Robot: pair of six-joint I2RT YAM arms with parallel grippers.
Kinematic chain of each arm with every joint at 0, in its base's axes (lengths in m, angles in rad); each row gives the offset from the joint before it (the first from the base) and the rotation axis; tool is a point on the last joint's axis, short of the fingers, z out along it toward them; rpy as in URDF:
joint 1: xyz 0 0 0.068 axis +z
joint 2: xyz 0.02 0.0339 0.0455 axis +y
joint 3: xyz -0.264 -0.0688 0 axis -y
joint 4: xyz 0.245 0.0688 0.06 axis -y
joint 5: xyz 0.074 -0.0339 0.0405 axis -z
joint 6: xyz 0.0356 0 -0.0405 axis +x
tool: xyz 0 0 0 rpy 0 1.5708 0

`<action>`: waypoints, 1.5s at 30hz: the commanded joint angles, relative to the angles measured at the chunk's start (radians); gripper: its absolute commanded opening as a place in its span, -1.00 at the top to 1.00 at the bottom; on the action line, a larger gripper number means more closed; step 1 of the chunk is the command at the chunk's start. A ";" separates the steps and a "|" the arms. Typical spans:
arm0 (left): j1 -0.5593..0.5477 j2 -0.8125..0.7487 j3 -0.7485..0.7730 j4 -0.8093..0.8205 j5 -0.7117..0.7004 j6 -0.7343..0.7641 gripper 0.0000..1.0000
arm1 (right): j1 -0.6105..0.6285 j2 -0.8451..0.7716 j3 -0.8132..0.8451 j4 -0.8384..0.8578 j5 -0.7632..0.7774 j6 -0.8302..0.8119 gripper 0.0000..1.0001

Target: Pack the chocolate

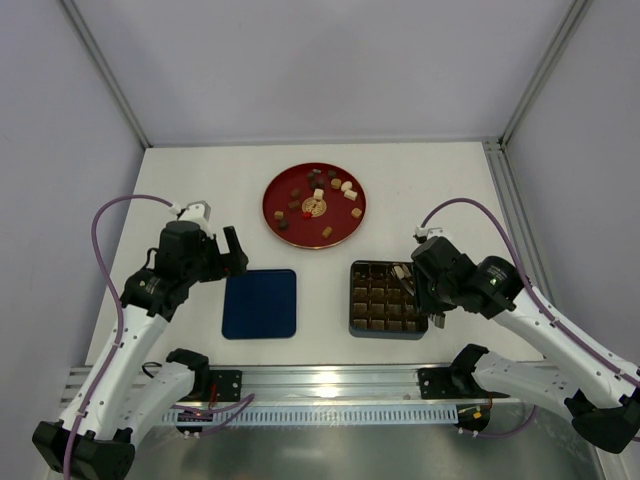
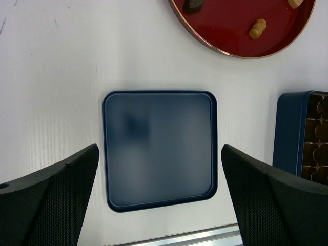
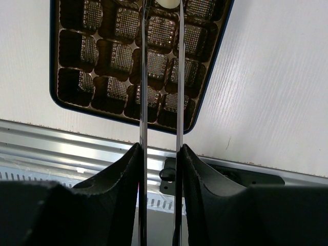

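**Surface**: white, carrying a plate, a lid and a tray.

**Plate**: round, red, thin bright rim. It lies toward the far edge of the surface, about midway between the left and right edges.

**Chocolate**: over a dozen small pieces, dark brown, light brown and cream-white, scattered loose on the plate. Most lie in its far and right parts. Two lie close to its near rim, one dark and one light brown.

**Lid**: flat, dark blue, square with rounded corners and a raised rim. It lies flat toward the near edge of the surface, left of the middle, clear of plate and tray.

**Tray**: dark-blue walls around a brown insert of square cells. It lies toward the near edge of the surface, right of the middle, near the lid but not touching it.

**Left pincer**: black fingers spread fully wide, holding nothing. It hangs above the lid, and in the wrist view the lid shows between its fingers.

**Right pincer**: fitted with two long thin blades, drawn to a narrow gap. It reaches over the tray along its right side, the tips near the far right corner.

**Cream-white bonbon**: held between the blade tips of the right pincer, over the tray's cells. Only its near edge shows at the top of the wrist view, so its shape cannot be told.
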 commanded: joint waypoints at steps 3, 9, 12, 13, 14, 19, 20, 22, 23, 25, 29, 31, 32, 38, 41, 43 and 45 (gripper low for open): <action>-0.005 -0.003 0.000 0.020 0.005 0.014 -1.00 | -0.002 -0.010 0.015 0.029 0.000 0.005 0.25; -0.005 -0.001 0.000 0.021 0.005 0.016 -0.99 | -0.004 -0.011 0.017 0.029 -0.004 0.005 0.25; -0.007 -0.001 0.000 0.018 0.005 0.014 -0.99 | -0.002 -0.008 0.022 0.029 -0.004 0.003 0.24; -0.007 -0.001 0.000 0.018 0.005 0.014 -0.99 | -0.002 -0.008 0.022 0.031 -0.004 0.005 0.24; -0.005 -0.001 0.001 0.020 0.005 0.014 -0.99 | -0.004 -0.010 0.020 0.031 -0.002 0.003 0.24; -0.005 -0.003 0.000 0.020 0.003 0.014 -0.99 | -0.004 -0.007 0.020 0.031 -0.004 0.005 0.23; -0.005 -0.001 0.000 0.018 0.005 0.014 -0.99 | -0.004 -0.007 0.020 0.034 -0.005 0.003 0.23; -0.007 -0.003 0.000 0.018 0.003 0.013 -1.00 | -0.002 -0.007 0.022 0.031 -0.002 0.003 0.22; -0.007 -0.003 0.000 0.018 0.005 0.014 -0.99 | -0.002 -0.007 0.022 0.034 -0.004 0.002 0.22; -0.007 -0.001 0.000 0.018 0.005 0.013 -0.99 | -0.002 -0.005 0.022 0.032 -0.001 0.002 0.17; -0.007 -0.001 0.000 0.017 0.003 0.014 -0.99 | -0.004 -0.005 0.023 0.031 0.000 0.000 0.17; -0.007 -0.003 0.000 0.018 0.002 0.013 -0.99 | -0.004 -0.005 0.025 0.029 0.001 0.002 0.17; -0.005 -0.003 0.000 0.018 0.003 0.013 -0.99 | -0.004 -0.002 0.028 0.028 0.001 0.002 0.17; -0.007 -0.001 0.001 0.018 0.003 0.014 -0.99 | -0.002 0.007 0.060 0.018 0.006 -0.006 0.17; -0.007 0.000 0.000 0.018 0.005 0.014 -0.99 | -0.004 0.027 0.086 0.023 0.000 -0.018 0.17; -0.007 0.000 0.000 0.018 0.005 0.016 -0.99 | -0.004 0.051 0.113 0.024 0.006 -0.032 0.17; -0.007 0.000 0.000 0.018 0.003 0.014 -1.00 | -0.004 0.070 0.138 0.029 0.006 -0.043 0.17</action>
